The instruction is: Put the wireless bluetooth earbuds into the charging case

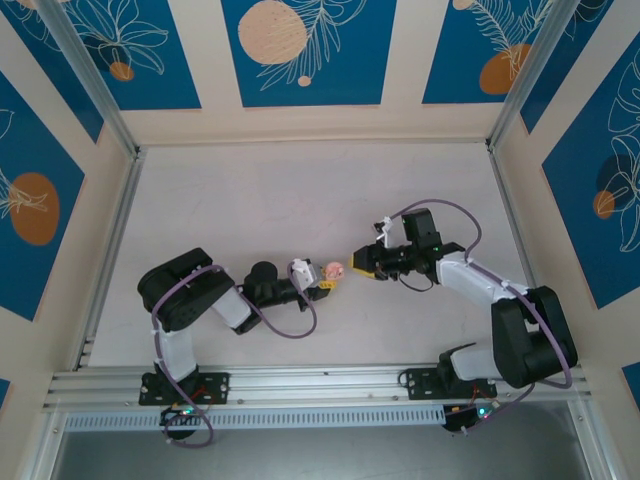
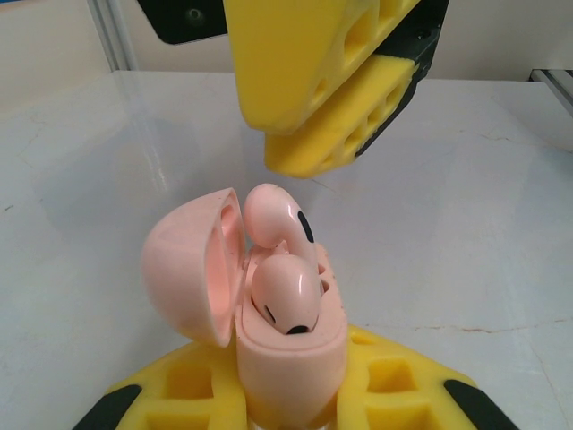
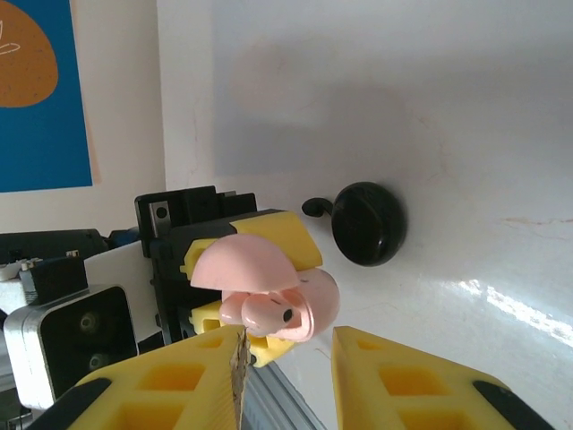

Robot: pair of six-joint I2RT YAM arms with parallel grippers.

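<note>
Pink charging case (image 2: 291, 367) pinched at its base in the left gripper (image 1: 327, 281), lid (image 2: 191, 269) swung open to one side.
Held near the middle of the tabletop (image 1: 300, 190), just in front of the right gripper (image 3: 286, 358). Two pink earbuds (image 2: 286, 300) in the case: one seated low in its well, the other standing taller behind it, rounded top well above the rim. Right gripper fingers parted, nothing between them, tips close to the open case but apart from it. Black round puck (image 3: 367, 224) lying on the tabletop beyond the left gripper, with a small black stemmed piece (image 3: 315, 208) at its edge; touching or only beside, cannot tell.
</note>
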